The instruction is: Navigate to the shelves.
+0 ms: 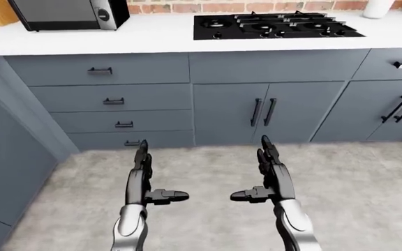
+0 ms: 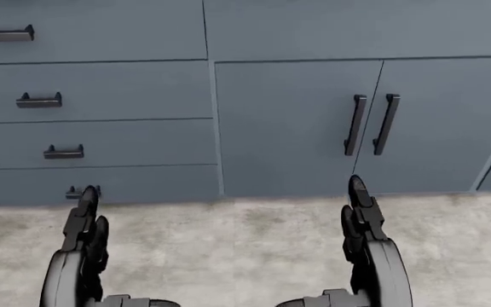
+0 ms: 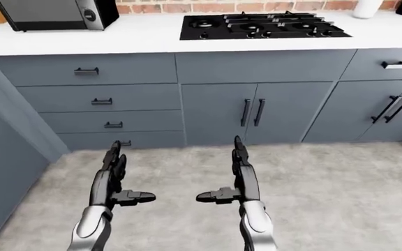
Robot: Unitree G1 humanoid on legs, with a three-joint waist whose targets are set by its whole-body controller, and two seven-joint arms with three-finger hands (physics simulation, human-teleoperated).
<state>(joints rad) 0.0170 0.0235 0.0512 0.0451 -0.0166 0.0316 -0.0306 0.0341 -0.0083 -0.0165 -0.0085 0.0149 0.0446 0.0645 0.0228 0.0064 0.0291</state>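
Grey-blue cabinets: four drawers (image 1: 110, 99) left, two doors (image 1: 264, 112) centre. One hob (image 1: 277, 25), one microwave (image 1: 65, 13) on counter (image 1: 159, 39). Left hand (image 1: 145, 175), right hand (image 1: 267, 172) released, empty.

The cabinet fronts (image 1: 152, 99) carry a smooth, matt blue-grey painted finish, fitted with matt black bar handles (image 2: 371, 125) that look like metal, and the bench (image 1: 159, 36) is a smooth, matt white slab. The floor (image 1: 208, 209) has a rough, mottled grey stone or concrete look; the wall (image 1: 257, 6) is rough red brick, the hob (image 1: 274, 25) is flat black with dark metal-looking grates, and the microwave (image 1: 65, 13) has a brushed-metal-looking front. The left hand (image 1: 149, 183) and right hand (image 1: 267, 178) are black with a slight sheen, like hard plastic, on glossy silver-grey forearms (image 1: 128, 225).
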